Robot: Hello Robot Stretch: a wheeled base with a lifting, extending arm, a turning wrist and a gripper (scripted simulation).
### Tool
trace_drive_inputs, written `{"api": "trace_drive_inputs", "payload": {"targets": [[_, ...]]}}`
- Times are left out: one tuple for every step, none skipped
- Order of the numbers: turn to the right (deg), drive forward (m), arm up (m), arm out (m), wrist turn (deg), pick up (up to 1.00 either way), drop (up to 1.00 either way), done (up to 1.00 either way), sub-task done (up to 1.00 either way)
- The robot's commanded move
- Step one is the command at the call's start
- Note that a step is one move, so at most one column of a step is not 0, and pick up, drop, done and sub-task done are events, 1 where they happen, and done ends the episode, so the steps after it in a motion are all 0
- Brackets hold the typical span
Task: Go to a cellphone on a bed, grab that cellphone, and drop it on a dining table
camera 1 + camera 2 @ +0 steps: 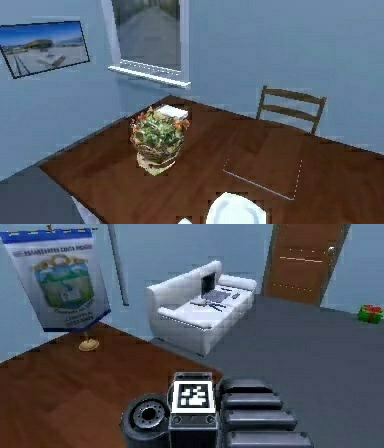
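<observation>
A brown wooden dining table (110, 160) spreads across the forward view. On it stand a potted plant in a basket (160, 138), a white plate (235, 210) at the near edge and a dark mat (265, 165). In the arm side view the same brown tabletop (60, 389) lies at the lower left. The arm's dark segments (262, 414) rise from the bottom edge, ending in a white marked square (195, 394). Left of the square is the gripper's dark round body (148, 419), low over the tabletop. Its far end is not clear, so I cannot tell whether it holds anything.
A wooden chair (290, 105) stands behind the table, to the right of a window (150, 35) and a framed picture (45, 45). Out to the arm's side are a white sofa (195, 309) with small things on it, a banner on a stand (62, 279), a brown door (305, 262) and a green object (370, 314).
</observation>
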Motion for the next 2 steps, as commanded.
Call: {"api": "trace_drive_inputs", "payload": {"targets": [[-39.0,0.0,0.0,0.0,0.0,0.0,0.0,0.0,0.0],[0.0,0.0,0.0,0.36,0.0,0.0,0.0,0.0,0.0]]}}
